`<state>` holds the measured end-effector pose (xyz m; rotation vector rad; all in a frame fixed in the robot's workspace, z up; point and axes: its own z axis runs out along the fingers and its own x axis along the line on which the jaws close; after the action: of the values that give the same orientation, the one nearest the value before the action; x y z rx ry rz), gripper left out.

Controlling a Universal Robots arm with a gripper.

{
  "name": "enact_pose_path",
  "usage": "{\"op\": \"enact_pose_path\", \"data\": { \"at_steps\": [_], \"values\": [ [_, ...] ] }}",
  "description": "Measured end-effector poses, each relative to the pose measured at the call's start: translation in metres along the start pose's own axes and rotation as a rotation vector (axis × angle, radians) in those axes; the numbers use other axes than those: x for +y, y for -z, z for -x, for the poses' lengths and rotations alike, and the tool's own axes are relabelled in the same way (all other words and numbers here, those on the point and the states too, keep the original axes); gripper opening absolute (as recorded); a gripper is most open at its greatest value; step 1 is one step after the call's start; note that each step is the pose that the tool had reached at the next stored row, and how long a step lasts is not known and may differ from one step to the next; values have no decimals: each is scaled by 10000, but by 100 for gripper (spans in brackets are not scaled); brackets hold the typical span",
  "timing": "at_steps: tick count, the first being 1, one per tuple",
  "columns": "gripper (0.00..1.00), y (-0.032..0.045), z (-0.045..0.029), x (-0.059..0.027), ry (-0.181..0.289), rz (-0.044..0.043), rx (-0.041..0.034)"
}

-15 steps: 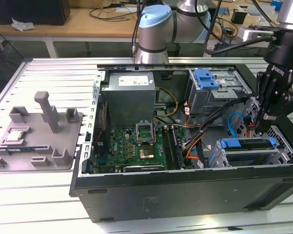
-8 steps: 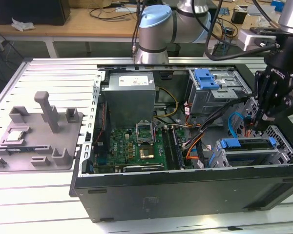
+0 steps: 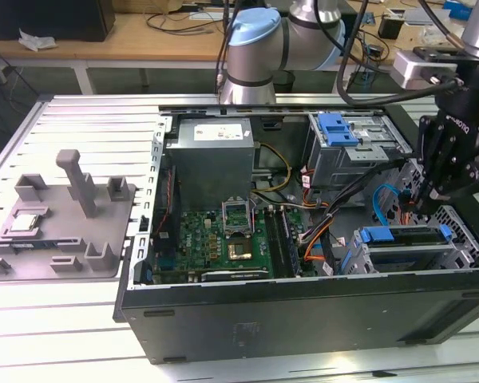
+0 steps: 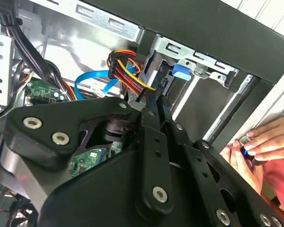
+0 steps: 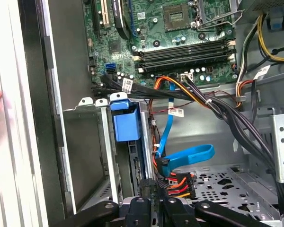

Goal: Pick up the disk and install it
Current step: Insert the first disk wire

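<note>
The black pincer (image 3: pixel 428 199) hangs inside the open black computer case (image 3: pixel 303 307), at the exterior view's right end, close by the blue-framed silver disk (image 3: pixel 399 241) sitting in a drive bay. It seems to grip something thin.

An open computer case (image 3: pixel 303 307) lies on the slatted table (image 3: pixel 64 335) — green motherboard (image 3: pixel 215 235) and grey power supply (image 3: pixel 211 155) inside — with a grey fixture (image 3: pixel 64 223) just beside it.
</note>
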<state>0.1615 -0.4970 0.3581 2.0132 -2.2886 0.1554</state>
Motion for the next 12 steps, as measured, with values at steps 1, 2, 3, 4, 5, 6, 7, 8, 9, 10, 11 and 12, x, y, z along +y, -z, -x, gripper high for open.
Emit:
{"op": "enact_pose_path", "data": {
  "at_steps": [1,2,3,4,5,6,7,8,9,10,11,12],
  "values": [
    [16,-1,-12,2,11,2,-68],
    [16,-2,-22,5,24,3,-128],
    [16,-4,-40,16,51,2,-250],
    [16,-6,-52,21,77,2,-308],
    [16,-5,-51,21,84,1,-309],
    [16,-6,-52,22,85,1,-309],
    [16,-5,-52,22,88,1,-309],
    [16,-5,-52,22,91,0,-308],
    [16,-5,-56,22,92,2,-328],
    [16,-6,-62,21,92,5,-348],
    [16,-9,-76,19,92,13,-417],
    [16,-10,-87,18,92,23,-497]
  ]
}}
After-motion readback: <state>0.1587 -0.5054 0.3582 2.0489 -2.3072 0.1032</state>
